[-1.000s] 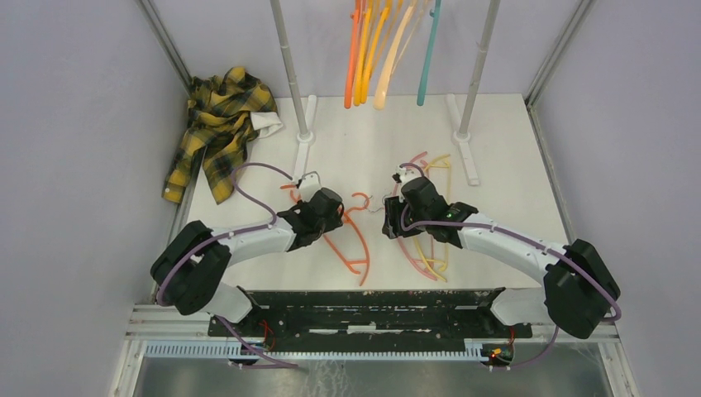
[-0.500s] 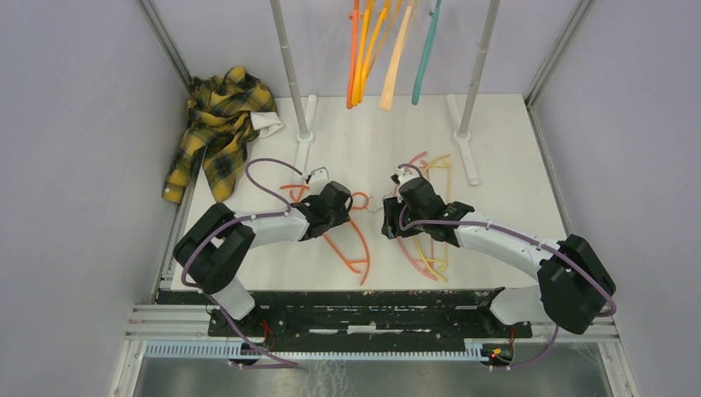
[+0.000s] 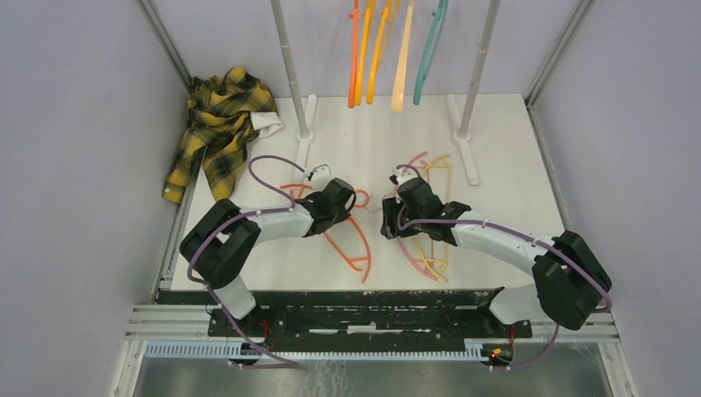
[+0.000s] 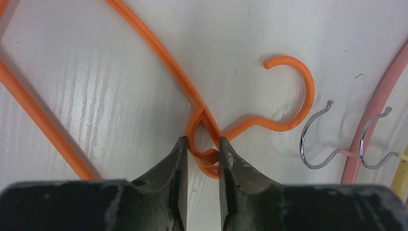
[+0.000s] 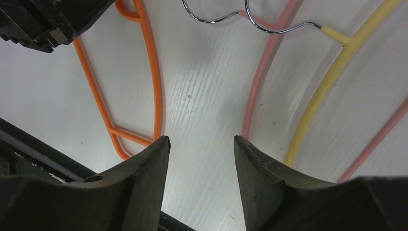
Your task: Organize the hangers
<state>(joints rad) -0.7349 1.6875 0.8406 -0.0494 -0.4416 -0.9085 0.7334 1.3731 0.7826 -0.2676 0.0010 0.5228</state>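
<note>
An orange hanger (image 3: 357, 242) lies flat on the white table, its hook (image 4: 306, 91) pointing right. My left gripper (image 3: 347, 198) (image 4: 202, 147) is low over its neck, and both fingertips press the twisted orange loop under the hook. Right of it lie pink (image 5: 262, 72) and yellow (image 5: 323, 82) hangers in a loose pile (image 3: 426, 248), with chrome hooks (image 4: 315, 144). My right gripper (image 3: 387, 225) (image 5: 202, 140) hovers open over bare table between the orange hanger and that pile. Several orange (image 3: 355, 58), pale (image 3: 402, 70) and teal (image 3: 428, 50) hangers hang on the rack at the back.
A yellow-and-black plaid shirt (image 3: 219, 128) lies crumpled at the back left. Two grey upright poles (image 3: 289, 74) (image 3: 478, 66) stand on white feet at the back. A black rail (image 3: 355, 299) runs along the near edge. Grey walls close in both sides.
My left arm swung right to the orange hanger's neck and its jaws narrowed onto it. The hanging hangers swayed. My right arm barely moved.
</note>
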